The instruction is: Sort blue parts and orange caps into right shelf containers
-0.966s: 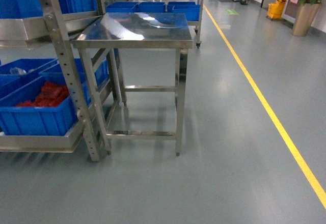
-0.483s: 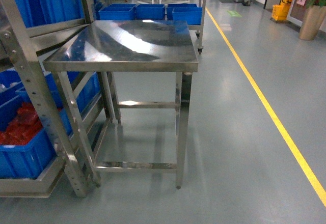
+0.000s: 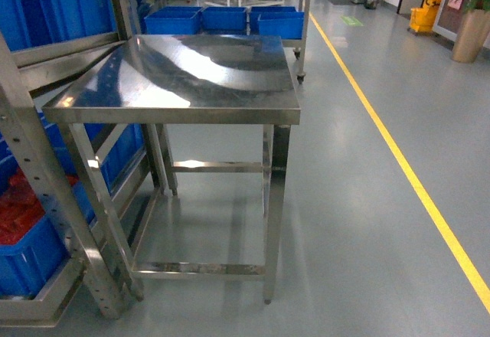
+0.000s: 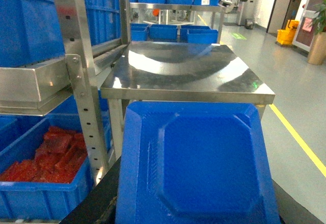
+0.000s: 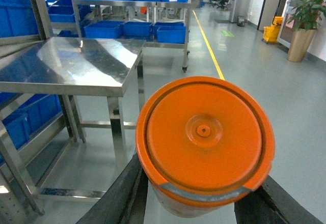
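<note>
In the left wrist view a flat square blue part (image 4: 198, 158) with a raised middle panel fills the lower frame. My left gripper (image 4: 196, 206) is shut on it, with black fingers (image 4: 102, 201) showing at both sides. In the right wrist view my right gripper (image 5: 198, 198) is shut on a round orange cap (image 5: 204, 132) that sits on a pale tub, and its dark fingers (image 5: 127, 193) press the sides. Bright-blue shelf containers (image 3: 53, 4) fill the steel rack at the left; I cannot tell which are the right shelf's. Neither gripper shows in the head view.
A stainless steel table (image 3: 191, 76) stands straight ahead, its top bare. A blue crate of red parts (image 3: 19, 230) sits low in the left rack. More blue crates (image 3: 222, 19) sit on a far rack. A yellow floor line (image 3: 398, 161) runs along the right.
The head view has closed in on the steel table, which now looms larger and lower. The left rack and its red-parts crate have slid towards the left edge.
</note>
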You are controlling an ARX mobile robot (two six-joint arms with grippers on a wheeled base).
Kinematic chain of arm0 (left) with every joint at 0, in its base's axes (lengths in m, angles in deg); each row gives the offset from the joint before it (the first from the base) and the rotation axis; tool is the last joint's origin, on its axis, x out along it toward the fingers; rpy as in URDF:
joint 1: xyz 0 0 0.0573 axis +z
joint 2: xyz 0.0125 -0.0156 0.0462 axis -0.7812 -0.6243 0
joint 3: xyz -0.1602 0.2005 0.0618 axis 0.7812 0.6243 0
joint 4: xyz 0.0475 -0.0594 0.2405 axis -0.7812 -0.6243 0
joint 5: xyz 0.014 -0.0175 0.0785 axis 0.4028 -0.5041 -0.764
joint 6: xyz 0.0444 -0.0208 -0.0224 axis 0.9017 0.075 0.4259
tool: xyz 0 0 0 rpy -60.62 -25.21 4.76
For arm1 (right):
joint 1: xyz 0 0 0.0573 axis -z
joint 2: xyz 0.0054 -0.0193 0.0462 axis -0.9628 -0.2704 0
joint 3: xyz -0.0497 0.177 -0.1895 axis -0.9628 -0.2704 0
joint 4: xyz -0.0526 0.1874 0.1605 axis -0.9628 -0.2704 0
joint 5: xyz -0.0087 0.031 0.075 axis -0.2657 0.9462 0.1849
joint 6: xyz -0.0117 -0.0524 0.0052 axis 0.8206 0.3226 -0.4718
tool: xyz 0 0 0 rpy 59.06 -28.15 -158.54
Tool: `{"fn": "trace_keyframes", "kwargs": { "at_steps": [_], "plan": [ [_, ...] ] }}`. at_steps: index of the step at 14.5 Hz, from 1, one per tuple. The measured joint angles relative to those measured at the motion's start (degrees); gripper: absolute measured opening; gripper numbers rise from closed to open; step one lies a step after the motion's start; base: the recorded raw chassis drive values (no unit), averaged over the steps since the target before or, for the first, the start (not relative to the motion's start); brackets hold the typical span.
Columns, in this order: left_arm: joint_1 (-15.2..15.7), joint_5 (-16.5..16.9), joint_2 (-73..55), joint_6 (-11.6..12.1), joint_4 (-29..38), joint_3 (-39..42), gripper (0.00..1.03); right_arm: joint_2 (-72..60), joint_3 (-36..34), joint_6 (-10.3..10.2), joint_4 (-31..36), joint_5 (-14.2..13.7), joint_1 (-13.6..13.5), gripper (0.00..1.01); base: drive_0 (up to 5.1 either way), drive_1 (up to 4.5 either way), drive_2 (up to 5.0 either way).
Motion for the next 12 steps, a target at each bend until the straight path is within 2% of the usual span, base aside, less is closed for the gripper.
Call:
{"fn": "trace_keyframes", "kwargs": {
  "at_steps": [4, 12],
  "plan": [
    [0.0, 0.0, 0.0, 0.0, -0.6, 0.0, 0.43, 0.0, 0.0, 0.0, -0.1, 0.0, 0.0, 0.41, 0.1, 4.29, -4.1],
    [0.0, 0.0, 0.0, 0.0, -0.2, 0.0, 0.43, 0.0, 0.0, 0.0, 0.0, 0.0, 0.0, 0.41, -4.9, 2.57, 2.6]
  ]
}}
